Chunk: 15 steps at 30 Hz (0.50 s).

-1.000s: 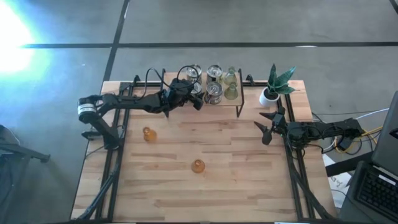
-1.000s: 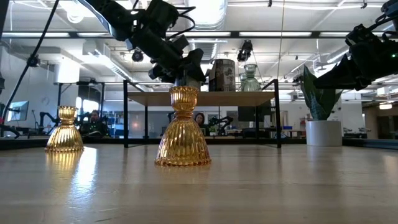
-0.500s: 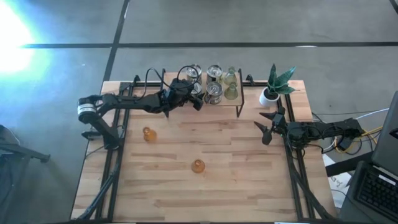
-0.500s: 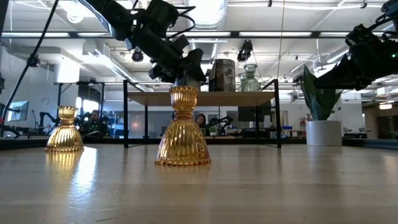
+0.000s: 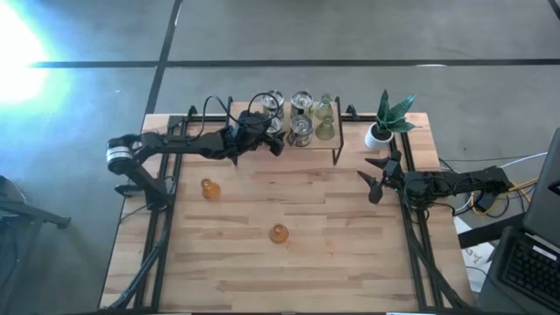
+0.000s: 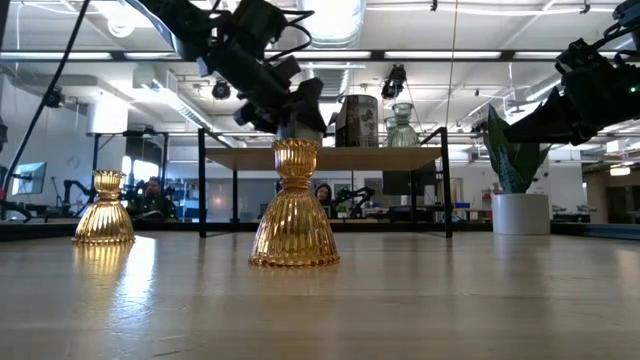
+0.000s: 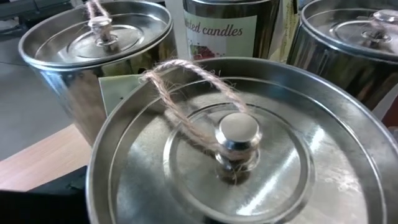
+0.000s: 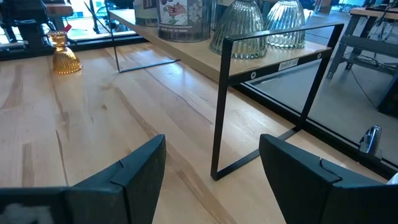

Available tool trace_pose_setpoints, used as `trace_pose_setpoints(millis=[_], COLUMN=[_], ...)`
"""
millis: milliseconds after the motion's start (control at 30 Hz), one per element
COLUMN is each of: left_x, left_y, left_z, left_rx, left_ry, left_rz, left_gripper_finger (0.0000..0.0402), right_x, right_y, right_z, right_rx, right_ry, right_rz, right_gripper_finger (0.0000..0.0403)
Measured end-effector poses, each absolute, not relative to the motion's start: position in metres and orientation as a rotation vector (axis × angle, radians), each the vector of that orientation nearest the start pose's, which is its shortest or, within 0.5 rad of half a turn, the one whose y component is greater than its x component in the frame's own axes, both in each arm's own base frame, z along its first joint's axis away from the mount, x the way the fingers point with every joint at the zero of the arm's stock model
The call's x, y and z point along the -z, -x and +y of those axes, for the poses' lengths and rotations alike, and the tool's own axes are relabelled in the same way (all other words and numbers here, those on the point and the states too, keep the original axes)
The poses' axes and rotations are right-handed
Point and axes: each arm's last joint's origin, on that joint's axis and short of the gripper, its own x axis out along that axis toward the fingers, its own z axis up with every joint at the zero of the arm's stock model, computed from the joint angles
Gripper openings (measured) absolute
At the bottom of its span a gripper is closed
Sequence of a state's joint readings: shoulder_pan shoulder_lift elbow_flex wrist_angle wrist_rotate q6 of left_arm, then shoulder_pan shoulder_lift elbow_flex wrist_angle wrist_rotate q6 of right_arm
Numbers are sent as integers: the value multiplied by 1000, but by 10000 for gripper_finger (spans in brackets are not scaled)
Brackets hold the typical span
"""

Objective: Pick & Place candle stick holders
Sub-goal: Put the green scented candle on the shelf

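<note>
Reaching over the shelf (image 5: 337, 144) at the table's 12 o'clock edge, the left gripper (image 5: 273, 138) is already down around a lidded silver tin (image 7: 236, 149), fingers spread as wide as they go, nothing in them. Looks to me like it's lining up a pick from the shelf, so the next move would be squeezing the tin without bumping the neighbours. Two orange holders sit out on the wood: one (image 5: 208, 188) at about 9 o'clock, the other (image 5: 278, 234) near the middle, toward 6. Moving right, two pale green holders (image 5: 325, 122) stand on the shelf's right end, touching or nearly so. Then a potted plant (image 5: 385, 118) at 1 o'clock, and the right gripper (image 5: 374, 179) parked at 3 o'clock, fingers about half apart, empty.

Table (image 5: 350, 254) is pale butcher-block wood on a black frame. Room behind is an open lab with strip lights, desks and monitors.
</note>
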<state>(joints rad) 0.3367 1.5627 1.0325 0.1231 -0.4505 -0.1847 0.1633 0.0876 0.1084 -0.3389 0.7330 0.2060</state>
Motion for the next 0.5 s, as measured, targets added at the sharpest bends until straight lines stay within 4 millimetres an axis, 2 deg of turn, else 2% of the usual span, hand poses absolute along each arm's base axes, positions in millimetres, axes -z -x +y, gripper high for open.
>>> trace_pose_setpoints(millis=[500], left_x=[-268], left_y=[-323], left_z=[127], left_rx=[-813], left_ry=[139], left_rz=[319], left_gripper_finger=[400], right_x=[-164], right_y=[-88], right_z=[-5], right_rx=[591], right_ry=[-59], right_rz=[231], right_gripper_finger=[251])
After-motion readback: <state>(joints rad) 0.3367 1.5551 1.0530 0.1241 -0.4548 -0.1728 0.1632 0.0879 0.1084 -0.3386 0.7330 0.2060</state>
